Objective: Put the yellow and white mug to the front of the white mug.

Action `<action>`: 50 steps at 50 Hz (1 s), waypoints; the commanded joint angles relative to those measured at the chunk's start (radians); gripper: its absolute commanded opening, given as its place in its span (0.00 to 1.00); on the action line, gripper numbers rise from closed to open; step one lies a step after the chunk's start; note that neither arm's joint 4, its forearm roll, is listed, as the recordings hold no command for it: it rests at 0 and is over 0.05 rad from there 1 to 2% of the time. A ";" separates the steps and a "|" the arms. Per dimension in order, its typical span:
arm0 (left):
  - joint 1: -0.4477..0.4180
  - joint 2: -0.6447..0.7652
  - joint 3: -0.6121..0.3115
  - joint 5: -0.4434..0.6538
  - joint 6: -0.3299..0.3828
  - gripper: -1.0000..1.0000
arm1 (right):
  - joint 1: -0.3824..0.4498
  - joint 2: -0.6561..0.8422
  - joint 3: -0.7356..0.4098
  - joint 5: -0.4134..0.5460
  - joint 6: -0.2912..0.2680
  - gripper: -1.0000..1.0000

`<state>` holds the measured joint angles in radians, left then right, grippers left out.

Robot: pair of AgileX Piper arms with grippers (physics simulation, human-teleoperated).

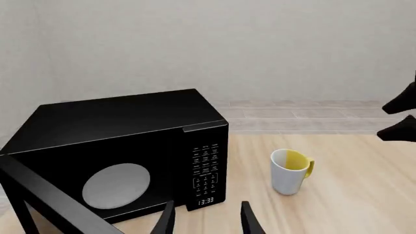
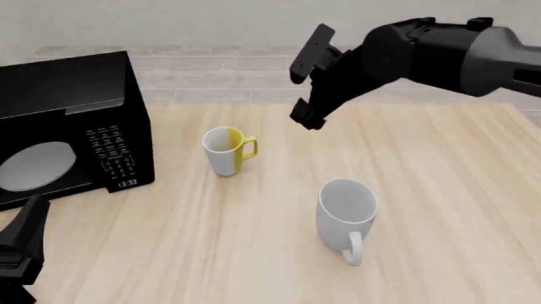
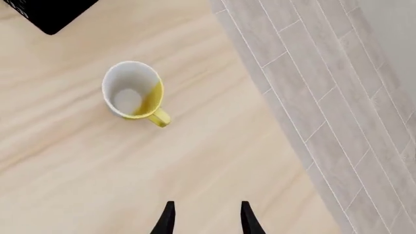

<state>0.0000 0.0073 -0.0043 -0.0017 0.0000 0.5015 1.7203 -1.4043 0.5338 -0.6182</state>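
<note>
Nearest the front camera, at the lower left edge, sits the left claw (image 2: pixel 21 244), low over the tabletop (image 2: pixel 439 190) and idle; its wrist view shows the two fingers parted with nothing between them.

By size, the black microwave (image 2: pixel 68 126) comes first, standing at the left of the tabletop with its door hanging open toward the left arm. Next is the right arm, reaching in from the upper right, its right claw (image 2: pixel 306 73) raised well above the wood. That claw stands open and empty (both fingers show apart in its own wrist view, with bare board between them).

Then the white mug (image 2: pixel 346 212), upright at the near middle with its handle turned toward the arms. Smallest is the yellow and white mug (image 2: pixel 227 150), upright just beside the microwave's control panel, handle pointing right, well apart from the white mug and farther from the arms than it.

The step in hand looks like the approach: the right claw hovers above and to the right of the yellow and white mug, not yet over it. The next move likely calls for shifting left and descending onto the rim or handle, closing, then carrying it around to the near side of the white mug.
</note>
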 commanded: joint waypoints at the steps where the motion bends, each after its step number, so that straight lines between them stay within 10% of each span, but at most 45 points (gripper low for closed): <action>1: 0.000 0.000 0.000 0.000 0.000 1.00 | 0.037 0.096 -0.117 0.061 -0.057 1.00; 50: 0.000 0.000 0.000 0.000 0.000 1.00 | 0.084 0.411 -0.372 0.125 -0.078 1.00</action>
<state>0.0000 0.0073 -0.0043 -0.0017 0.0000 0.5838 2.0795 -1.7465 0.6509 -0.6813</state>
